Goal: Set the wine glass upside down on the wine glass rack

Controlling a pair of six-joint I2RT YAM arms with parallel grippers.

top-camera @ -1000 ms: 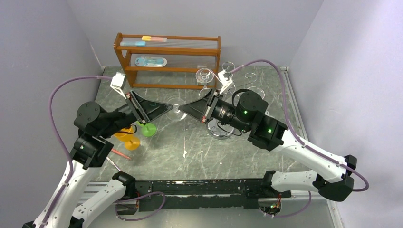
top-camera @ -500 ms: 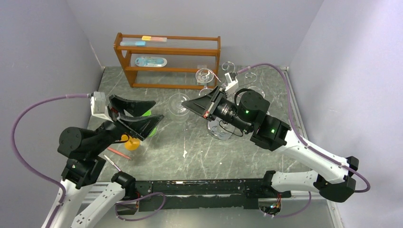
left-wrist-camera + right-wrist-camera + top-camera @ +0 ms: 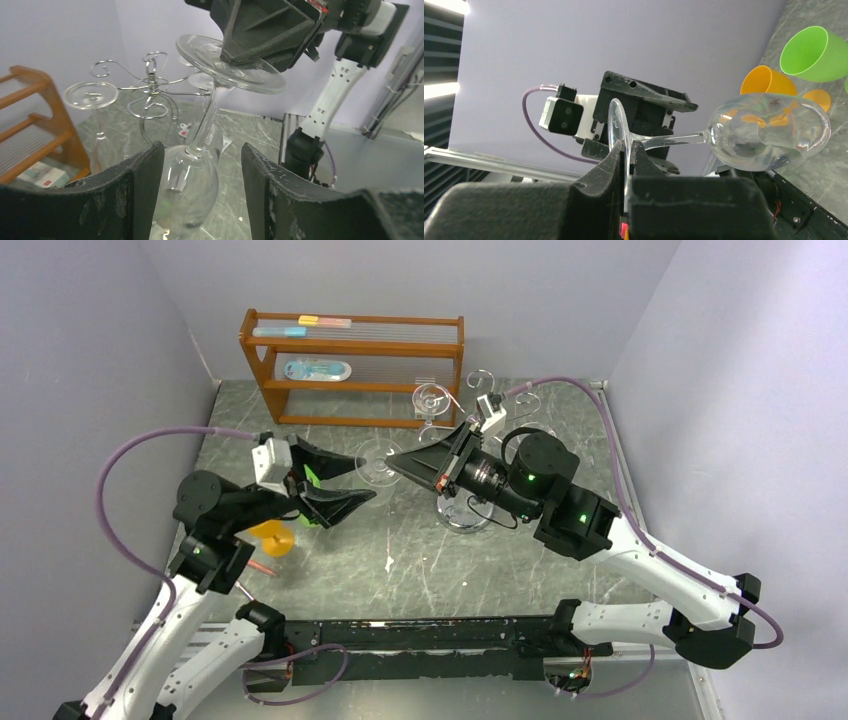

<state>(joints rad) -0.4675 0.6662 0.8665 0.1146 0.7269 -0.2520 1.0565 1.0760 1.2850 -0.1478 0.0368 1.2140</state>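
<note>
Mid-table: right gripper (image 3: 398, 462) clenched on glass (image 3: 187, 192) foot, bowl down; left gripper (image 3: 365, 478) open astride stem. Likely handover step. Next: carry far-right to rack (image 3: 152, 90), slot stem into a curl.

Pale lilac walls (image 3: 400, 280) enclose a grey marbled tabletop (image 3: 400, 550); a brown wooden shelf (image 3: 352, 370) stands beyond the right gripper (image 3: 392, 462), leftward.

- White arm links (image 3: 650, 565) between black round joints (image 3: 205, 500).
- Black wedge-shaped fingers (image 3: 125, 200), scuffed pale.
- Purple cables (image 3: 560, 379) lead to white camera boxes (image 3: 272, 462).
- Small green lights (image 3: 519, 478) glow on the right arm.
</note>
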